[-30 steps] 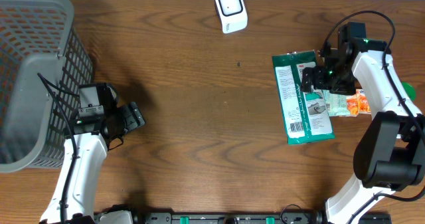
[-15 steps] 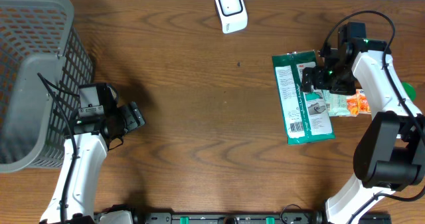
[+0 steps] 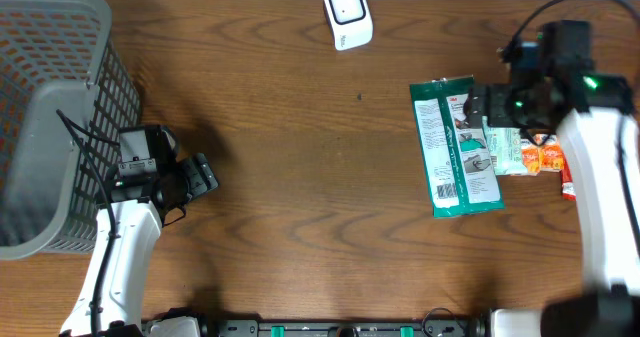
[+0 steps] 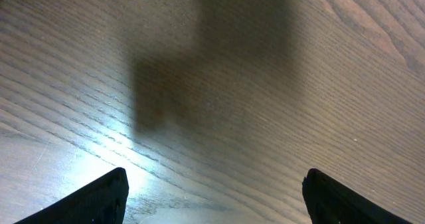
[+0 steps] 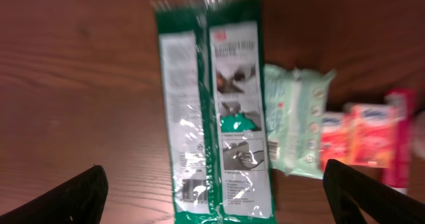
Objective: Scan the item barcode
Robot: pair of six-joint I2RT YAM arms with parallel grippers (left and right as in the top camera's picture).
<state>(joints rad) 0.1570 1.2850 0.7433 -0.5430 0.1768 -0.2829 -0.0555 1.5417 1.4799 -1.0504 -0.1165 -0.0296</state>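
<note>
The green packet [image 3: 455, 147] lies flat on the wooden table [image 3: 300, 177] at the robot's right, its long side running away from the robot. Its right edge touches a pale green wipes pack [image 3: 505, 155], with red-and-orange packets [image 3: 545, 159] just past that, and the white scanner [image 3: 347, 15] sits well apart at the far edge. The right gripper [image 5: 222, 196] hangs above the packet with its 2 fingers spread wide and holding nothing, while the left gripper [image 3: 200, 175] hovers over bare wood beside the grey basket [image 3: 60, 37], its jaws likewise wide and empty.
</note>
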